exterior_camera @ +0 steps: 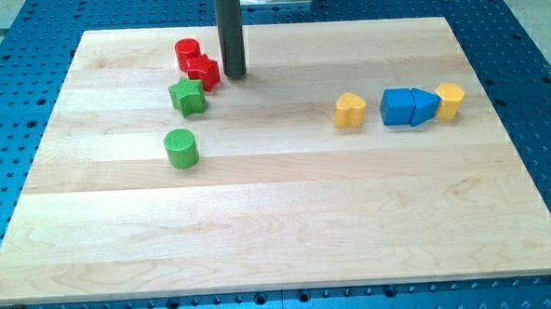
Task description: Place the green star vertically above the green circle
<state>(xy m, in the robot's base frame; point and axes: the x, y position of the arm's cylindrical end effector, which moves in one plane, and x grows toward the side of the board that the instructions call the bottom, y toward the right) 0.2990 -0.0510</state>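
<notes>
The green star (187, 97) lies on the wooden board at the view's upper left. The green circle (180, 147) stands below it, slightly to the left, with a gap between them. My tip (233, 75) rests on the board just right of a red block (203, 72), up and to the right of the green star and apart from it. The rod rises straight up out of the view's top.
A red cylinder (187, 53) sits above-left of the red block, touching it. At the view's right lie a yellow heart (350, 110), a blue cube (397, 106), a blue triangle (424, 106) and a yellow block (450, 100) in a row.
</notes>
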